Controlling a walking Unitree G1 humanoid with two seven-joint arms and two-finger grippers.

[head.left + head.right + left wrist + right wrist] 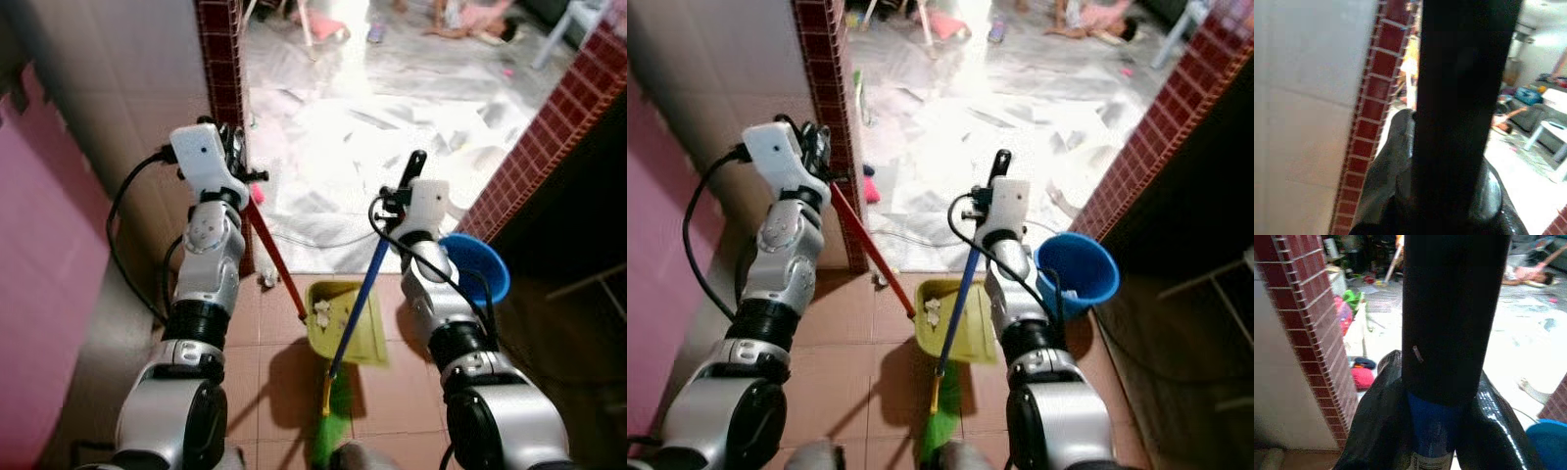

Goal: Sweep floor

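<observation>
My left gripper (241, 172) is shut on the red handle (276, 257) of a yellow-green dustpan (364, 338). The pan is held above the terracotta tile floor (265, 357) with bits of white litter (320, 313) inside. My right gripper (408, 182) is shut on the blue handle (359, 305) of a broom. That handle slants down across the pan to the green bristles (331, 423) near my feet. In the right wrist view the handle's black grip (1449, 323) sits between my fingers; the left wrist view shows the dark dustpan handle top (1464, 98) held likewise.
A red-brick pillar (223, 59) stands right behind my left arm, and a brick wall (549, 137) runs on the right. A blue bucket (482, 266) sits beside my right arm. A crumpled white scrap (266, 280) lies by the pillar's foot. Beyond, a bright littered floor (372, 137); a person (472, 23) lies far back.
</observation>
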